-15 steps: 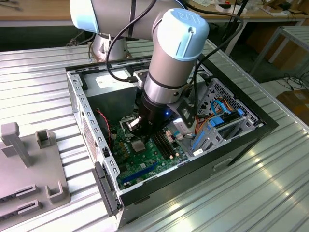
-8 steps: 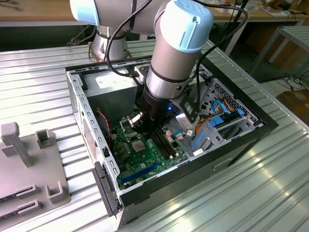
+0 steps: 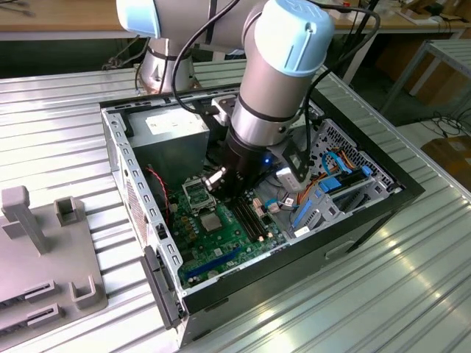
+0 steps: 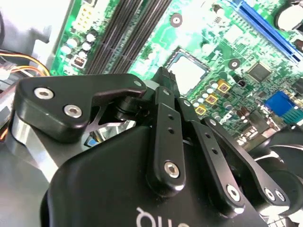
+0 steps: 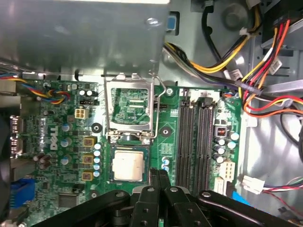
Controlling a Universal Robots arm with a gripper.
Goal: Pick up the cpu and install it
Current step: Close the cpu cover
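Silver-grey metal with a thin green rim: the cpu (image 5: 129, 164) lies flat and square in its socket on the green motherboard (image 5: 61, 137). The hinged retention frame (image 5: 130, 106) stands flipped open on the far side of it, toward the grey power supply box (image 5: 85, 33). The gripper (image 5: 158, 174) hangs low over the board with its black fingers (image 4: 163, 78) pressed together and grasping nothing. The tips sit just beside the cpu's edge, between it and the black memory slots (image 5: 196, 137).

From where I stand, the arm (image 3: 276, 81) reaches down into the open computer case (image 3: 140, 191), and its bulk takes up much of the opening. The case walls fence the board in on every side. A tangle of yellow, red and orange cables (image 5: 246, 71) crowds the space past the memory slots. Around the socket itself the board is low, with only small capacitors and gold-coloured parts.

The case rests on a ribbed metal table (image 3: 59, 132). A grey fixture (image 3: 44, 250) sits well apart from it, at the exterior view's left.
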